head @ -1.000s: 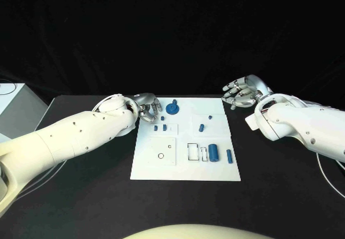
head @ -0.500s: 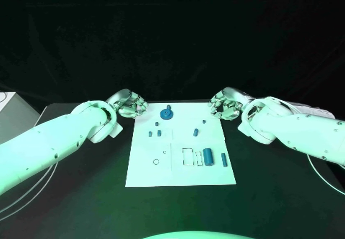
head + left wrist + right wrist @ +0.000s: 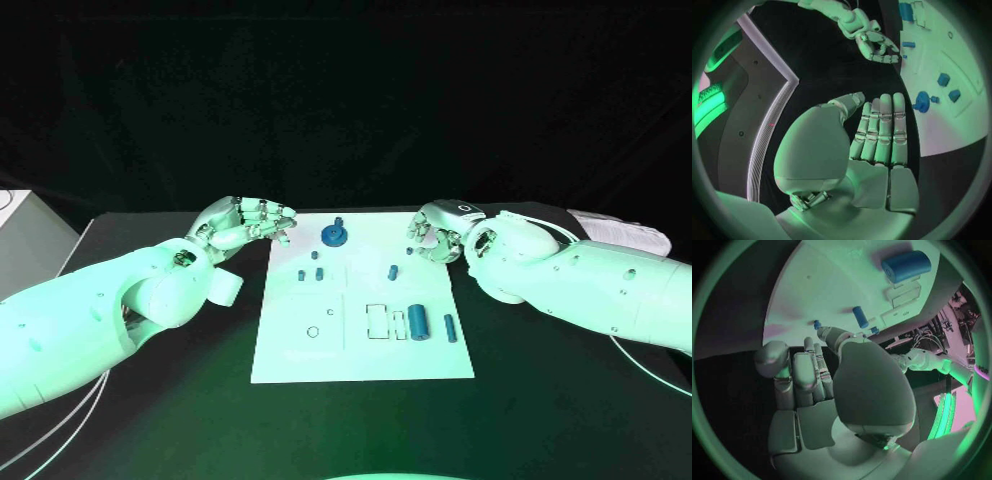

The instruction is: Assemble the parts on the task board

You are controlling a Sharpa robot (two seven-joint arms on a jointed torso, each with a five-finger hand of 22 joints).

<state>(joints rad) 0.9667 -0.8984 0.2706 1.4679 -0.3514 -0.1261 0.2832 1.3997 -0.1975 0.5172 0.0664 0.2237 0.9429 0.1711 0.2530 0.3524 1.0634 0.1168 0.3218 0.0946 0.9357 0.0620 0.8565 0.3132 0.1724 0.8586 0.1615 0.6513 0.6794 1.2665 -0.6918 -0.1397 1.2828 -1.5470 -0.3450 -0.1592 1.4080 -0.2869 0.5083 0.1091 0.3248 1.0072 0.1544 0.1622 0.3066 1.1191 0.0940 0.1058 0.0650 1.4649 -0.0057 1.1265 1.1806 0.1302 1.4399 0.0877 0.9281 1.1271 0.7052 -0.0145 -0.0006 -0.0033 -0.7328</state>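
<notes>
White board [image 3: 296, 360] lies in the middle of the black counter [image 3: 173, 420], its near part bare. A little farther in, toward the right side, a fat cylinder [image 3: 420, 321] and a thin pin [image 3: 450, 328] lie flat beside an outlined slot [image 3: 378, 321], and a small oval hole [image 3: 313, 331] sits to the left. Farther still, two short pegs [image 3: 309, 272] and a slanted peg [image 3: 391, 270] rest on the board's middle. At the far edge a round gear-like part [image 3: 336, 235] sits with a stub sticking up from it.

The left hand [image 3: 245, 222] hovers just off the board's far left corner, fingers apart and lightly curled, holding nothing; the left wrist view shows its fingers [image 3: 882, 130] straight and side by side with an empty palm. The right hand [image 3: 436, 230] hangs at the far right edge of the board, fingers loosely bent, also with nothing in it.

As I judge it, the assembly has barely begun: the cylinder and pin lie loose, the slot and hole look unfilled, and neither hand has a part. Whether the gear part and the small pegs are already seated I cannot tell. Most of the placing seems left to do.

No brand, label or writing can be read anywhere on the board or parts.
</notes>
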